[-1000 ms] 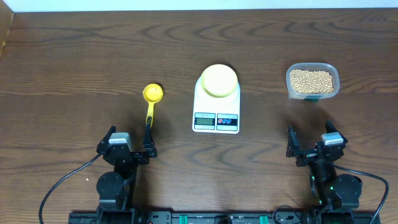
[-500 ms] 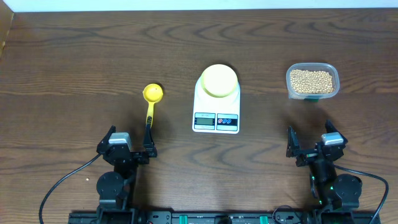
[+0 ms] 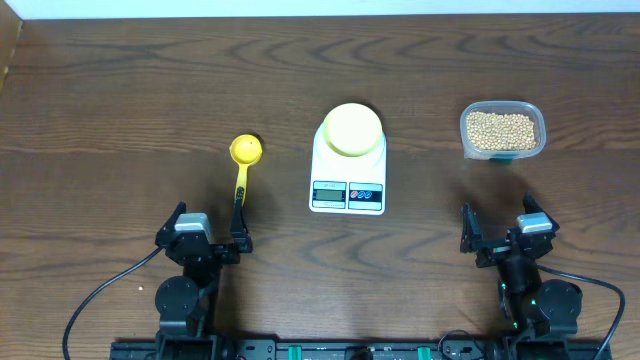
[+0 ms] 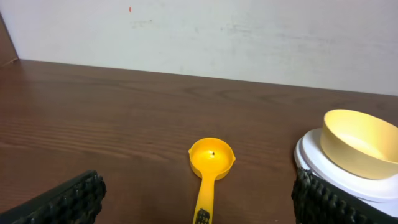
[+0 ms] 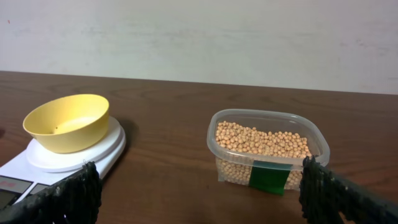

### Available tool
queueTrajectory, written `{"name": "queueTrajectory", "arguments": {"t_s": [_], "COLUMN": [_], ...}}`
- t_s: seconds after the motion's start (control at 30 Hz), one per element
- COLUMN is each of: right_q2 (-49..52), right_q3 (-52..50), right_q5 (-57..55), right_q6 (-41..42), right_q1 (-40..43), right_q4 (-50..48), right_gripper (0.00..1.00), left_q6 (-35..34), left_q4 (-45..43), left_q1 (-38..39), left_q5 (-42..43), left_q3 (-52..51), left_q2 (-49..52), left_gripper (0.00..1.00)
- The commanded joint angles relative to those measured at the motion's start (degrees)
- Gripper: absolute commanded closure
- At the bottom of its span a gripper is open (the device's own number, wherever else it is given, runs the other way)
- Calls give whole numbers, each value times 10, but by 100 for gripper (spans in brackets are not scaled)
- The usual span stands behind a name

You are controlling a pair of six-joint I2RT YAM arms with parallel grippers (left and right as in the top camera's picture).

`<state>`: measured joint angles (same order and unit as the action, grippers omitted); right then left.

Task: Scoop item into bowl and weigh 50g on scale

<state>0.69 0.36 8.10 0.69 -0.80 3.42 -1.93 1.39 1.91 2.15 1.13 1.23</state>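
Gaping empty, left gripper (image 3: 207, 228) and right gripper (image 3: 500, 231) face the flat white rectangular digital scale (image 3: 348, 172), clear plastic tub (image 3: 464, 131), small round pale-yellow bowl (image 3: 352, 129) (on the scale), and bright yellow long-handled scoop (image 3: 243, 165); the tub's tiny tan beans (image 3: 500, 129) could scatter from an overfull scoop.

Yellow scoop (image 3: 245, 151), clear tub (image 5: 269, 177) well apart on table (image 3: 120, 100)

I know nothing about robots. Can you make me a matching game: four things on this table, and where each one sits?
Things
1. bright yellow long-handled plastic scoop
2. small round pale-yellow bowl
3. clear rounded-rectangular plastic tub
4. flat white rectangular digital scale

Places
A. in the middle, under the bowl
B. robot's right side, holding tan beans
C. on the scale
D. robot's left side, lying on the brown wooden table

Pairs: 1-D, 2-C, 3-B, 4-A
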Motion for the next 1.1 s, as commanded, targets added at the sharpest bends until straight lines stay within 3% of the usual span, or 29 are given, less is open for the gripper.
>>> {"name": "queueTrajectory", "arguments": {"t_s": [0.0,0.17,0.37,0.63,0.8,0.93,1.07], "right_q2": [-3,-3,-3,-3,-3,-3,-3], "right_q3": [0,0,0,0,0,0,0], "right_q5": [-2,-2,-2,-2,-2,-2,-2], "right_q6": [5,5,6,5,5,6,5], "right_q1": [3,3,3,3,3,3,3], "right_q4": [2,2,2,2,2,2,2], "right_gripper": [1,1,1,1,1,1,1], "left_q6": [-31,-31,-31,-27,24,21,21], "left_q4": [7,25,132,289,428,490,491], "left_q1": [-2,-2,-2,-2,-2,-2,-2], "left_q5": [-2,49,49,56,79,111,138], "left_q3": [6,47,174,419,593,648,648], "left_q2": [2,8,90,375,615,746,831], "left_gripper": [2,2,2,2,2,2,2]}}
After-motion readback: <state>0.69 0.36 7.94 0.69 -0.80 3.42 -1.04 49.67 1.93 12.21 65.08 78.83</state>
